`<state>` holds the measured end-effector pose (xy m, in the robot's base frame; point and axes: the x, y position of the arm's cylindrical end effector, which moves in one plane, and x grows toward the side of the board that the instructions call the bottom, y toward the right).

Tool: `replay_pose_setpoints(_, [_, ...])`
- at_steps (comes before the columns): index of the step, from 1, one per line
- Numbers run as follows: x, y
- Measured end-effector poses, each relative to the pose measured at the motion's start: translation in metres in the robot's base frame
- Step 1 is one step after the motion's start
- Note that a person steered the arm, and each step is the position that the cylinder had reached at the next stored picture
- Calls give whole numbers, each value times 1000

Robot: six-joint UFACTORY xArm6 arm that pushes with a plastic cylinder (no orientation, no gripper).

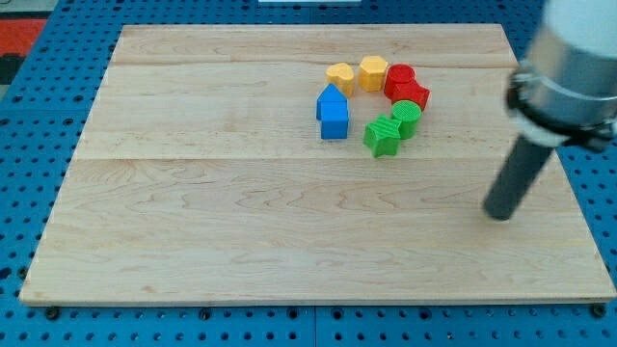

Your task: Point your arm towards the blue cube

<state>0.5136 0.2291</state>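
The blue cube (334,121) sits on the wooden board (241,231) a little right of centre, toward the view's top. A second blue block (331,97) touches it on its top side. My tip (499,214) is at the board's right side, well to the right of and below the blue cube, touching no block. The rod runs up to the arm's grey body (571,67) at the view's top right.
Around the blue blocks lie a yellow heart-shaped block (339,76), a yellow block (373,72), two red blocks (399,79) (412,95), a green round block (407,118) and a green star-shaped block (383,136). A blue pegboard (39,116) surrounds the board.
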Motion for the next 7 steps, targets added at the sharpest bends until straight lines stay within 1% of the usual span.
replay_pose_setpoints(1, [-16,59])
replay_pose_setpoints(2, [-17,64])
replay_pose_setpoints(3, [-17,37])
replay_pose_setpoints(4, [-16,-46])
replay_pose_setpoints(5, [-40,-169])
replay_pose_setpoints(6, [-70,-245])
replay_pose_setpoints(7, [-92,-242])
